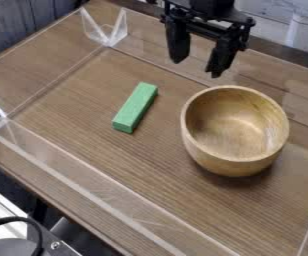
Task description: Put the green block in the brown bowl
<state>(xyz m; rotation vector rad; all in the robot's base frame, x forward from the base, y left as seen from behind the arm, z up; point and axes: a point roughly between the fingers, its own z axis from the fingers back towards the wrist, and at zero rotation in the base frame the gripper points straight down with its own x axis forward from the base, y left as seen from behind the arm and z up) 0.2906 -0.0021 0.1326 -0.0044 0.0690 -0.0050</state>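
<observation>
Single camera view, looking down across the work surface from the front. I see a wooden table point(77, 100) with visible grain, fenced by low clear plastic walls point(50, 150) that run along the left and near edges and meet at the near left corner.

The gripper point(200, 52) hangs at the top of the view, pointing down. Its two dark fingers point(178, 42) are spread apart with clear air between them, and nothing is pinched. From this angle I read it as above the table, behind the bowl's far rim, touching neither the bowl nor the block.

The green block point(135, 107) lies flat on the table near the middle of the fenced area. It is a plain bright green bar, its long axis running diagonally from lower left to upper right in the view. It sits to the left of the bowl, near it but with a strip of bare wood between them. It is outside the bowl.

The brown bowl point(234, 129) stands upright on the right side of the table, light wood, thick wall, deep. I can see down to its inner floor and it holds nothing.

At the lower left corner, outside the clear wall, a dark cable or hose point(23, 235) curves past; I cannot tell what it belongs to.
</observation>
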